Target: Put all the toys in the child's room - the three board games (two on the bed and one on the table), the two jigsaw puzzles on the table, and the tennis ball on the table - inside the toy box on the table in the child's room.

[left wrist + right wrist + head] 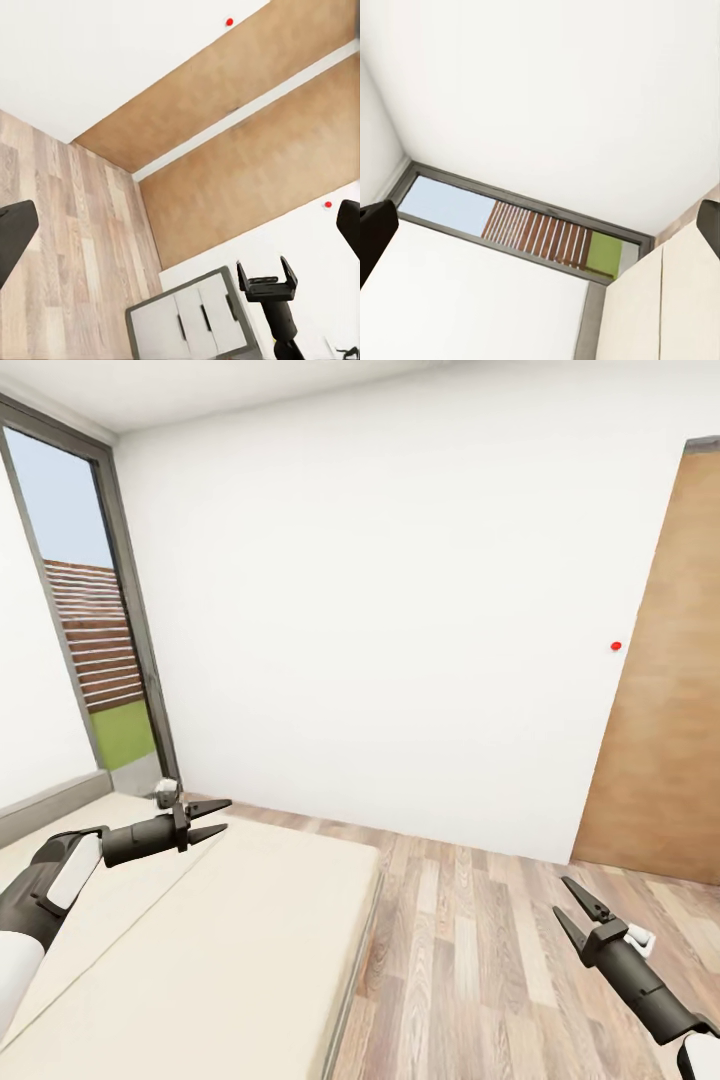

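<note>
Two grippers reach forward in our head view: our left gripper [208, 820] hangs over the far corner of the bed [210, 950], fingers apart and clasping nothing, and our right gripper [578, 908] hangs over the wood floor [480, 950], fingers likewise spread and empty. We see the beige mattress bare where it shows, a white wall [380, 610] ahead, a tall dark-framed window [95, 620] to the left and a brown door [660, 700] to the right, with a small red dot [616, 646] on the wall beside it

Our left wrist view takes in the plank floor [67, 225], brown door panels [247, 157], a grey cabinet [191, 319] and our right gripper [267, 279], its fingers apart

Our right wrist view takes in the window [525, 229], white walls [555, 97] and a corner of the bed [667, 307]
</note>
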You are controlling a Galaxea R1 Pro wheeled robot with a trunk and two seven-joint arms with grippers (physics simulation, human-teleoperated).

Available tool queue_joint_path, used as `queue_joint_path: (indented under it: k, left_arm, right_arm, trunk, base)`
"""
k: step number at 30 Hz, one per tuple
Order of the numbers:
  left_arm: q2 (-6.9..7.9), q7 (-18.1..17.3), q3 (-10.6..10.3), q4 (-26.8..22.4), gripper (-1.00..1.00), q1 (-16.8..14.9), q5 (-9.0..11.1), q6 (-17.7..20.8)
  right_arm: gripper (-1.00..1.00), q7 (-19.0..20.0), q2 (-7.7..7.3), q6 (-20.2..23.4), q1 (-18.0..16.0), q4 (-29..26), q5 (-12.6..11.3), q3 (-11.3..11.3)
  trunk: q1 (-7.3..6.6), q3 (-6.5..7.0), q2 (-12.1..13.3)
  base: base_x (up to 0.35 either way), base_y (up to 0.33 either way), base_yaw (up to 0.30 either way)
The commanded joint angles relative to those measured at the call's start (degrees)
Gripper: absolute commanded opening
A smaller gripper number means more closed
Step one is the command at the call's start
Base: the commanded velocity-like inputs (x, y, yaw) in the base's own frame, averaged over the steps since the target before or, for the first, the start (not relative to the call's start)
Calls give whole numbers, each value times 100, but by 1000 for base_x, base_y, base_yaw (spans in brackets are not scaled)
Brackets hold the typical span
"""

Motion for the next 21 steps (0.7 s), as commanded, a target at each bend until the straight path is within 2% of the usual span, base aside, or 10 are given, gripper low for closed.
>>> queue_joint_path:
  k: [1,7,15,21]
  left_arm:
    - [1,-18,5,1,100,0,-6,21]
    - [1,-20,5,1,100,0,-6,21]
    - [1,-19,5,1,100,0,-6,21]
    - [1,-19,5,1,100,0,-6,21]
  right_arm:
    - [100,8,1,35,-6,3,-12,-9]
    - [100,28,1,39,-4,3,-14,-15]
    - [100,38,1,35,-4,3,-14,-17]
    - [100,33,1,37,-5,3,-14,-18]
  trunk:
    - [1,1,-3]
    - [1,9,-3]
    - [1,11,-3]
    - [1,11,-3]
  base:
    - [-40,52,-168]
    - [-38,32,-68]
    - [-145,109,-11]
    - [-54,47,-2]
